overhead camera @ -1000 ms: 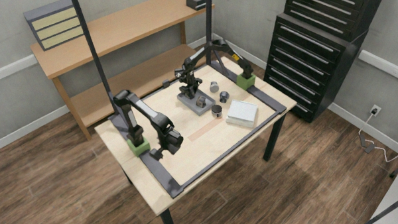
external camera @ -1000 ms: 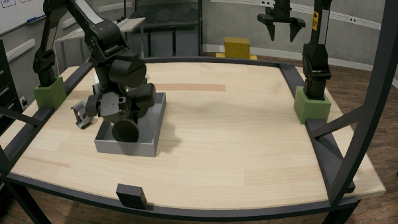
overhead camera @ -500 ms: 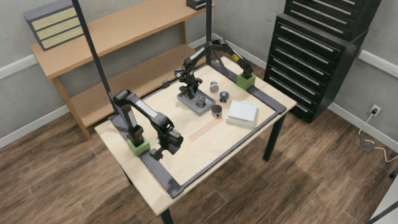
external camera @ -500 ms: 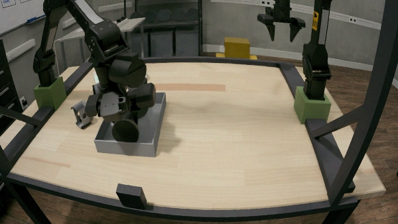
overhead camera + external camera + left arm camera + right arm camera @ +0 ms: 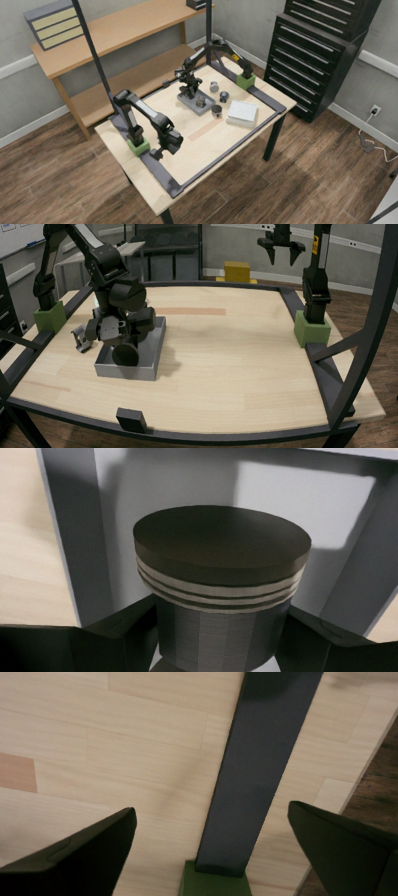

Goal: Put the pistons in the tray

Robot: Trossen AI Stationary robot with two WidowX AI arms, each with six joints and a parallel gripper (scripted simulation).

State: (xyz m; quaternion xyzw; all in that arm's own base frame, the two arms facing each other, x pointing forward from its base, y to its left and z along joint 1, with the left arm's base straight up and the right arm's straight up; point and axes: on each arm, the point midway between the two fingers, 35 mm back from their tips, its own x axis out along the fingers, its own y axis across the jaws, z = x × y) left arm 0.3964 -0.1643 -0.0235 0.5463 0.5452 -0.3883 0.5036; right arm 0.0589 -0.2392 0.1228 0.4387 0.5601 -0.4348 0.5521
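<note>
End effector of the left arm [image 5: 190, 94] [image 5: 121, 338] [image 5: 222, 633] is lowered into the steel parts tray [image 5: 199, 113] [image 5: 126, 372] [image 5: 80, 543], its fingers parted and standing on either side of a dark-crowned piston [image 5: 125, 354] [image 5: 222, 540]. This piston is set inside the tray, its pale ring bands and grey skirt seen from the wrist; no lettering can be made out on its crown. A second piston [image 5: 201, 101] is held within the tray's walls, farther along.

Outside the tray, on the wooden desk [image 5: 186, 162] [image 5: 232, 366] [image 5: 125, 787], three more are seen: a pale grey piston [image 5: 213, 87] [image 5: 82, 338], a dark blue-grey piston [image 5: 224, 97] near it, and a black-topped piston [image 5: 216, 111] just beside the tray. Near them a white flat-topped block [image 5: 243, 112] is placed.

The right arm's end effector [image 5: 160, 156] [image 5: 282, 264] [image 5: 212, 809] is raised well apart from the tray, its fingers spread wide with nothing between them.

A yellow warning label [image 5: 235, 57] is carried by the left arm and another yellow label [image 5: 316, 244] by the right; their print is too small to be read. Blue writing on the whiteboard [image 5: 16, 240] is cut off and blurred.
</note>
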